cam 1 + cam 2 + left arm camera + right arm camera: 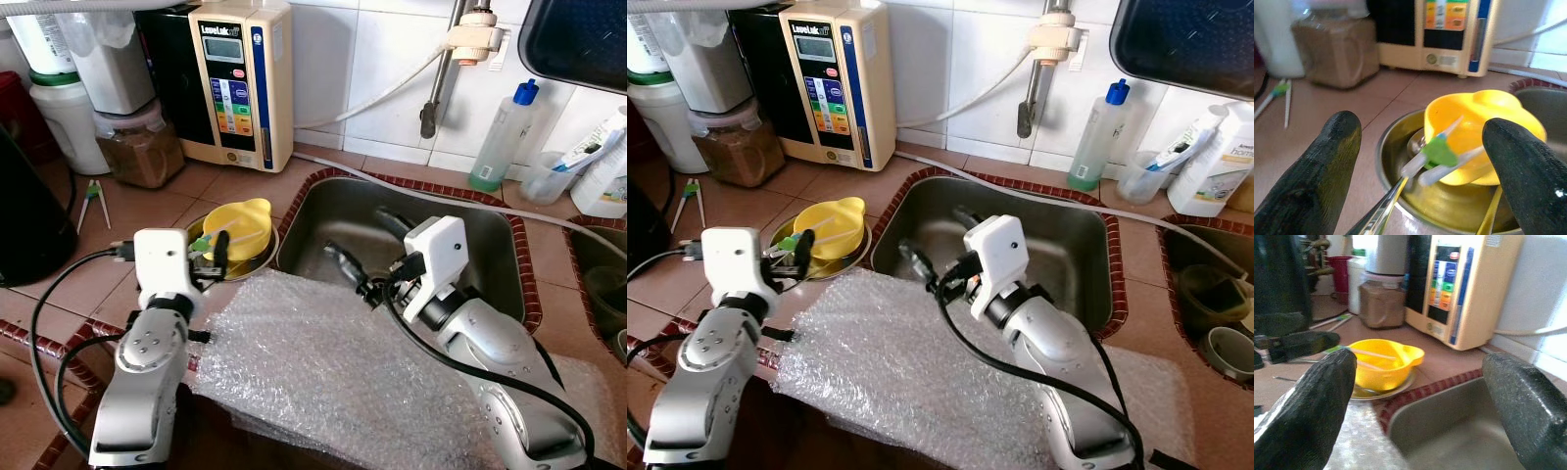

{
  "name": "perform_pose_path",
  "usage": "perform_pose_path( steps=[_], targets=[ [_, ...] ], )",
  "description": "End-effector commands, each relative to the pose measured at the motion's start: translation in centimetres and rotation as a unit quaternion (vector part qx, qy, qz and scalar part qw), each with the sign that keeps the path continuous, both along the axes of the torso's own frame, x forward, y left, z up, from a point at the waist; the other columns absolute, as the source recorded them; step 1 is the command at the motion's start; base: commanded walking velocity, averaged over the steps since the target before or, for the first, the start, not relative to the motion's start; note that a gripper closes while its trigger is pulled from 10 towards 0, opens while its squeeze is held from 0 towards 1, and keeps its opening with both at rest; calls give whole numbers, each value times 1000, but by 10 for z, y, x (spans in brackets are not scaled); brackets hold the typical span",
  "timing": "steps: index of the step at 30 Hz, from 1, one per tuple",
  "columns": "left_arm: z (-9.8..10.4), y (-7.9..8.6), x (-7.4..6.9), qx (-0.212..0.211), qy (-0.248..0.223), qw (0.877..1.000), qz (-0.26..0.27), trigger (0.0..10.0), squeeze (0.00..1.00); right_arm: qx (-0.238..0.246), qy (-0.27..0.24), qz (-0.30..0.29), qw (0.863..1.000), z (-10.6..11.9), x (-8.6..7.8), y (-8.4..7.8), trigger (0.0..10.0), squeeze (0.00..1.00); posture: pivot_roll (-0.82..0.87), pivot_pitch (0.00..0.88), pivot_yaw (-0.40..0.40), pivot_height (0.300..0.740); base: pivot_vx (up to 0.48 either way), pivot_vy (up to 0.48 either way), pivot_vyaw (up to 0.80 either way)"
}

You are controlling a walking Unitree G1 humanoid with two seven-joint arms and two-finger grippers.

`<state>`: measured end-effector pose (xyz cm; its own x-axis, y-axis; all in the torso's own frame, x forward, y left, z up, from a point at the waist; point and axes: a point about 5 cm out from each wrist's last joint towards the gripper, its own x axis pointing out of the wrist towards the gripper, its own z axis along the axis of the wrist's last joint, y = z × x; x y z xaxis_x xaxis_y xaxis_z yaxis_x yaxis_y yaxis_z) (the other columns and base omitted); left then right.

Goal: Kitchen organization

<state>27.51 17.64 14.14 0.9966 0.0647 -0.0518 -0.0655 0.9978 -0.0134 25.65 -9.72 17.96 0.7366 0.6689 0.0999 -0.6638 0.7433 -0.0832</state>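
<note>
A yellow bowl [243,227] sits inside a steel bowl [261,260] on the tiled counter, left of the sink [323,196]. A green-and-white pair of chopsticks [1437,152] leans across the steel bowl against the yellow one. My left gripper [211,250] hovers at the steel bowl's near-left rim, open, its fingers [1327,161] spread on either side of the chopsticks and touching nothing. My right gripper [364,245] hangs open over the sink's left part, pointing toward the bowls, with nothing held.
A sheet of bubble wrap [323,362] covers the counter's front edge under my right arm. Behind stand a cream water machine [243,78], a jar of brown powder [142,147], white containers and a blue-capped bottle [505,137]. Another pair of chopsticks [95,201] lies at left.
</note>
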Motion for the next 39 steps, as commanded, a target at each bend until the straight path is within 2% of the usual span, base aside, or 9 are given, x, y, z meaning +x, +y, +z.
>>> perform_pose_path(
  steps=[1,5,6,7,8,9,10,18,39],
  targets=[
    [-9,-2,1,-17,23,999,-14,10000,0,-5,1,30,1000,1,-6,5,10000,0,-63,6,1,740,0,0,0],
    [-10,-6,3,-28,25,999,-31,10000,0,-13,8,42,999,-2,-9,7,10000,0,-66,5,2,740,0,0,0],
    [-11,-9,5,-31,31,998,-43,5294,0,-16,11,40,999,-4,-8,7,10000,0,-69,4,3,740,0,0,0],
    [-12,-10,5,-32,34,998,-49,5294,0,-17,11,39,999,-4,-8,7,10000,0,-69,4,4,740,0,0,0],
    [-13,-11,7,-38,36,997,-53,3490,0,-19,19,38,999,-7,-8,7,10000,0,-69,3,5,740,0,0,0],
    [-13,-12,7,-42,38,997,-55,1059,0,-20,21,40,999,-8,-8,7,10000,0,-70,2,5,740,0,0,0],
    [-14,-12,8,-46,39,996,-58,0,0,-22,22,41,999,-9,-8,7,10000,0,-70,2,5,740,0,0,0],
    [-20,-13,13,-99,53,993,-42,0,0,-25,20,44,999,-9,-6,3,10000,0,-70,0,3,740,0,0,0],
    [-16,-4,16,-134,11,991,-2,0,0,-36,19,61,997,-12,-6,3,10000,0,-59,0,-1,740,0,0,0]
  ],
)
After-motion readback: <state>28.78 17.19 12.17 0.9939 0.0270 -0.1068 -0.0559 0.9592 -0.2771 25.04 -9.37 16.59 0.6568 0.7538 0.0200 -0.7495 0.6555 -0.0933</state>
